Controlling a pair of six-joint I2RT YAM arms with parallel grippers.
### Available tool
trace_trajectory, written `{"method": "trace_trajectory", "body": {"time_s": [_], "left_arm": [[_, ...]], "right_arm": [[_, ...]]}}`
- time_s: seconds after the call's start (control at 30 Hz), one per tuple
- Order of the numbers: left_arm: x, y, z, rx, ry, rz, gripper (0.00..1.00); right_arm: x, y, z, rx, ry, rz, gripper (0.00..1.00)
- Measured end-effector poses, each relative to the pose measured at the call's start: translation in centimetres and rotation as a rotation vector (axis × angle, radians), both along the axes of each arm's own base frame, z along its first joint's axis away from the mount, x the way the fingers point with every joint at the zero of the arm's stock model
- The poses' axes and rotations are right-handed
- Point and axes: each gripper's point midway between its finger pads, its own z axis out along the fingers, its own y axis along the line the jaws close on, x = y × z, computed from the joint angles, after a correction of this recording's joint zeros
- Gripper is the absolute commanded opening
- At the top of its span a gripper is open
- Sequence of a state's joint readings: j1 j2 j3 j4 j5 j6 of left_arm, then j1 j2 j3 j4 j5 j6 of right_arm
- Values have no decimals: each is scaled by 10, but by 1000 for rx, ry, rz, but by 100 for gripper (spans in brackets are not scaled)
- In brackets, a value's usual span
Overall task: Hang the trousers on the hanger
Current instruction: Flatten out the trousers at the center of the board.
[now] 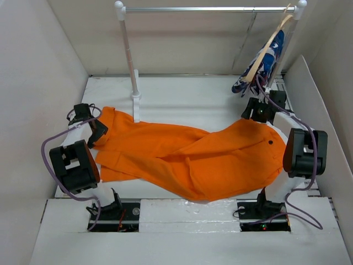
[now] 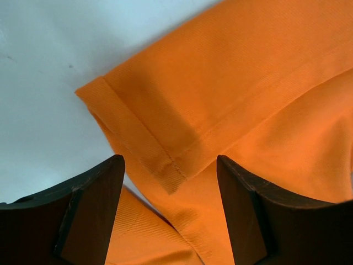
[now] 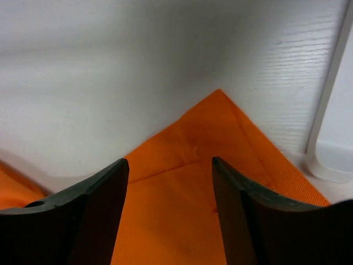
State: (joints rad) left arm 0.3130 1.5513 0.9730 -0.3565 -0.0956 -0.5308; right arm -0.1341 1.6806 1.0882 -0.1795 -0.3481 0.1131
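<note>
Left end effector [image 2: 170,165] open over the hem, right end effector [image 3: 169,161] open over a corner of the large bright orange fabric trousers [image 1: 187,157]; I'd pinch deep before lifting.

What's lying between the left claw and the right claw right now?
Top view: the trousers spread flat from left claw to right claw, with the rack foot at their far edge.

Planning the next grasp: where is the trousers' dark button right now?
In the top view, the button sits near the right end of the orange trousers, close to the right arm.
</note>
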Motion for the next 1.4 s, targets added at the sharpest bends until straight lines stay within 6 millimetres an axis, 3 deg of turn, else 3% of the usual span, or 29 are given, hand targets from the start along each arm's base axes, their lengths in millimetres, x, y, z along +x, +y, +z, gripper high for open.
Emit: {"method": "trace_trajectory", "body": {"time_s": [0.2, 0.33, 0.37, 0.4, 0.47, 0.57, 0.6, 0.63, 0.67, 0.93, 1.0, 1.07, 1.27, 1.33, 1.4], "left_arm": [[-4, 2, -4, 7, 24, 1, 62], [-4, 1, -4, 5, 24, 0, 62], [-4, 1, -4, 5, 23, 0, 62], [-4, 1, -4, 5, 23, 0, 62], [-4, 1, -3, 4, 21, 0, 62], [-2, -1, 1, 8, 8, -4, 62], [-1, -2, 3, 11, -1, -5, 62], [0, -3, 6, 16, -9, -7, 62], [2, -5, 8, 24, -16, -10, 62], [10, -25, 15, 24, -57, -64, 62], [6, -27, 17, 21, -63, -67, 61], [2, -29, 25, 30, -75, -74, 61], [-4, -40, 63, 121, -141, -116, 64], [-6, -43, 68, 153, -135, -130, 66], [-9, -44, 68, 178, -113, -145, 68]], "right_arm": [[8, -20, -44, -44, 108, -27, 75], [17, -15, -56, -113, 159, -10, 73], [17, -13, -57, -130, 169, -5, 68], [18, -11, -58, -146, 176, 1, 56], [18, -8, -61, -178, 197, 7, 52], [18, -9, -63, -220, 233, 6, 27], [18, -9, -63, -227, 248, 6, 12], [18, -9, -63, -236, 261, 4, 4], [18, -9, -63, -246, 275, 3, 0], [1, -12, -62, -261, 296, -20, 0], [-17, -24, -47, -246, 283, -52, 0], [-23, -39, -19, -220, 221, -100, 0], [-39, -93, 86, -171, -78, -291, 0], [-41, -100, 103, -168, -136, -324, 0], [-38, -101, 105, -141, -159, -338, 0]]}}
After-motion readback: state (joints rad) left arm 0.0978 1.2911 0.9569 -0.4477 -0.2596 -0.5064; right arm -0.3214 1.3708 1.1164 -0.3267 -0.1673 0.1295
